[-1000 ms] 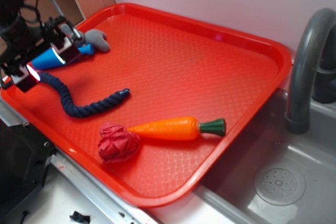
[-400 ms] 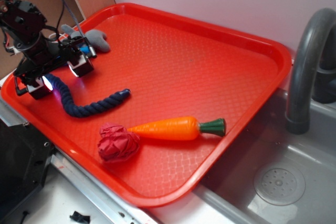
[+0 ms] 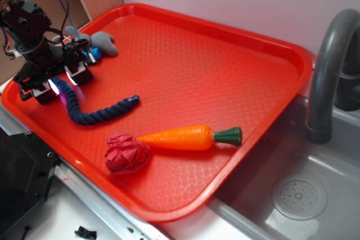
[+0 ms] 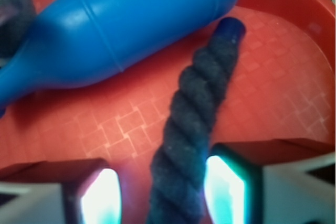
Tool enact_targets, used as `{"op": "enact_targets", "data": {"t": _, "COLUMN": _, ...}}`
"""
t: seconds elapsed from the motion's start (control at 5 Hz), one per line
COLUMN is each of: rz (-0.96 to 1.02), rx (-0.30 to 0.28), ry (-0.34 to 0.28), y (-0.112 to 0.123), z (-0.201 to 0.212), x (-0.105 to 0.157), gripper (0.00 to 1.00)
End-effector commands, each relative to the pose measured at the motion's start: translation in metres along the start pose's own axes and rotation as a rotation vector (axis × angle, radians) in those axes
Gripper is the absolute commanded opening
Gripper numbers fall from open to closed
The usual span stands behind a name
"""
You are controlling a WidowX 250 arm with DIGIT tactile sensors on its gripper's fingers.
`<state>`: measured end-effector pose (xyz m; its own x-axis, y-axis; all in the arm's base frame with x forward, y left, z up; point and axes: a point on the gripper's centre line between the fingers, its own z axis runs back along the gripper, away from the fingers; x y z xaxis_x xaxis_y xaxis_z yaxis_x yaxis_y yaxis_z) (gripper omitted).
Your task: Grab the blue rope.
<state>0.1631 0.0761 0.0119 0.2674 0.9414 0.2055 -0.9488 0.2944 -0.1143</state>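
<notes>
Covering most of the counter, a red plastic tray (image 3: 225, 60) with a fine waffle texture sits against a pale wall, its right corner overhanging a grey sink (image 3: 292, 195) with a round drain and a dark grey faucet (image 3: 326, 71). At the tray's left end the gripper (image 3: 55, 84) is down at the surface with its fingers spread, straddling one end of the blue rope (image 3: 95, 113). From the wrist view the rope (image 4: 194, 124) runs up between the two glowing finger pads (image 4: 223, 190), touching or nearly touching the right one with a gap on the left; nothing is clamped. The rope's dark twisted length curves across the tray toward the middle. A bright blue bottle-shaped toy (image 4: 121, 30) lies just beside the rope's straddled end, next to a grey object (image 3: 104, 42). Nearer the front edge lie a toy carrot (image 3: 185, 137) and a crumpled red cloth (image 3: 126, 153), touching.
</notes>
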Motion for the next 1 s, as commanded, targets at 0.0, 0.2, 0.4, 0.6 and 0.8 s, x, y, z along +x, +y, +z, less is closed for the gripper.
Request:
{"op": "enact_targets", "data": {"t": 0.0, "rz": -0.077, "rx": 0.05, "ry": 0.023, "y": 0.004, "z": -0.001, "x": -0.011, "gripper": 0.0}}
{"op": "enact_targets", "data": {"t": 0.2, "rz": -0.263, "rx": 0.026, "ry": 0.071, "y": -0.012, "z": 0.026, "x": -0.011, "gripper": 0.0}}
{"op": "enact_targets", "data": {"t": 0.4, "rz": -0.495, "rx": -0.036, "ry": 0.199, "y": -0.042, "z": 0.073, "x": -0.021, "gripper": 0.0}}
{"op": "enact_targets", "data": {"t": 0.6, "rz": -0.742, "rx": -0.038, "ry": 0.261, "y": -0.055, "z": 0.112, "x": -0.039, "gripper": 0.0}}
{"op": "enact_targets", "data": {"t": 0.8, "rz": -0.987, "rx": -0.098, "ry": 0.26, "y": -0.052, "z": 0.16, "x": -0.061, "gripper": 0.0}}
